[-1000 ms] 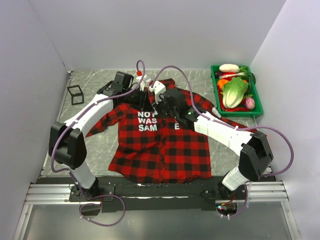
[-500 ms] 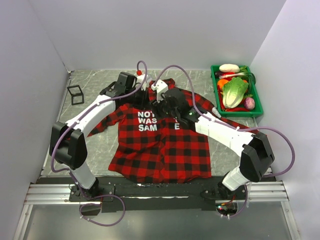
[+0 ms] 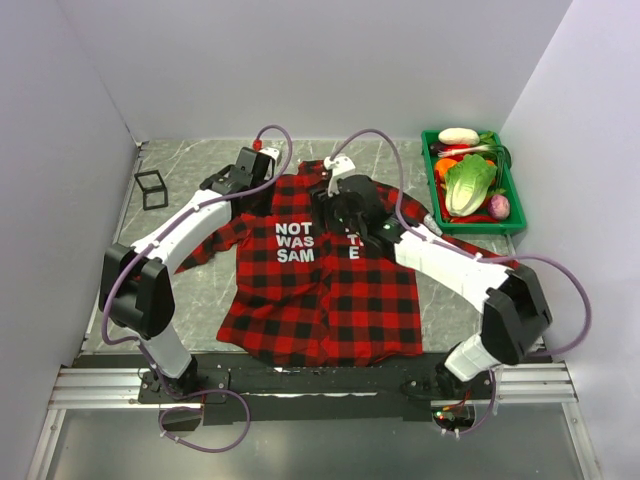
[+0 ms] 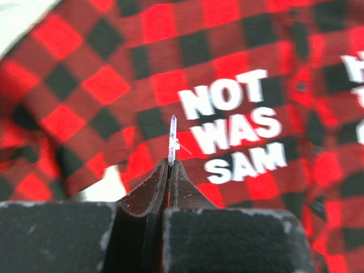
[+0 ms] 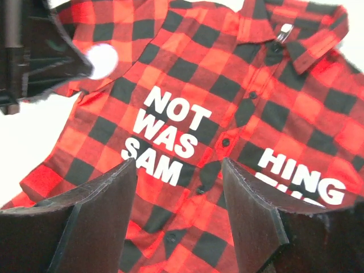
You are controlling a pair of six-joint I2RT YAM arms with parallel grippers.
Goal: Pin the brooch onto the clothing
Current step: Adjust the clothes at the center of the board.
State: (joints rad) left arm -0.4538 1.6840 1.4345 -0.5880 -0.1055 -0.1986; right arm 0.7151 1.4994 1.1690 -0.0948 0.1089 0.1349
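- Grey table (image 3: 200,300) is bearing the plaid shirt (image 3: 330,300).
- Left claw (image 4: 169,166) is pinching the brooch (image 4: 172,136) upright at its tips.
- Right claw (image 5: 179,163) is hanging wide open.

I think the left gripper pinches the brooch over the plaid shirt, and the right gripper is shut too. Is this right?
Not fully. The right gripper is open: the right wrist view shows its jaws wide apart, holding nothing. The left gripper does pinch the brooch over the plaid shirt.
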